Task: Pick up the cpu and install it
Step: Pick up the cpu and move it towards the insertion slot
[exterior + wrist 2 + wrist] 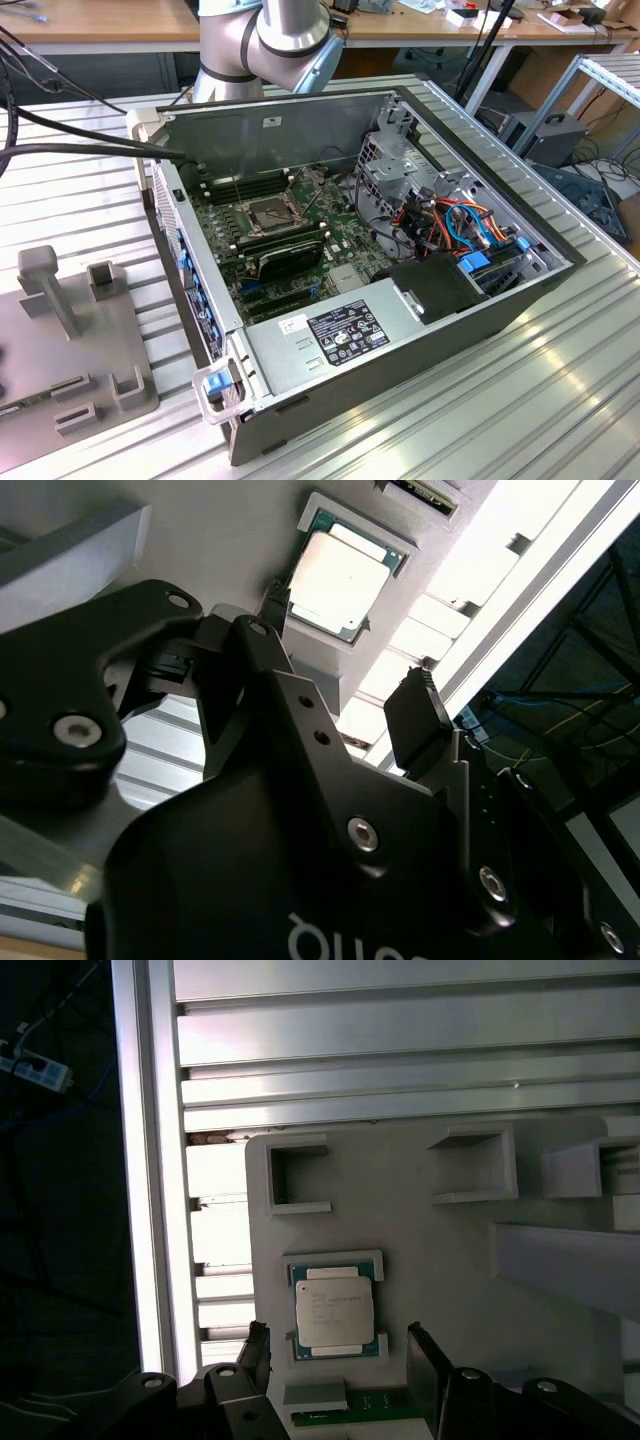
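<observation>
Here, the black gripper (340, 1358) hangs over the flat silver-grey square cpu (333, 1317) in its grey holder (450, 1260); the wide-spread fingers (428, 1370) should straddle it squarely.

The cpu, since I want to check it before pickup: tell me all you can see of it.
The cpu is a small flat square chip: dull silver metal lid, green board rim. It lies flat, lid up, seated in a pocket of the grey holder plate, untouched. The open gripper hangs over it, fingers apart to either side.
</observation>
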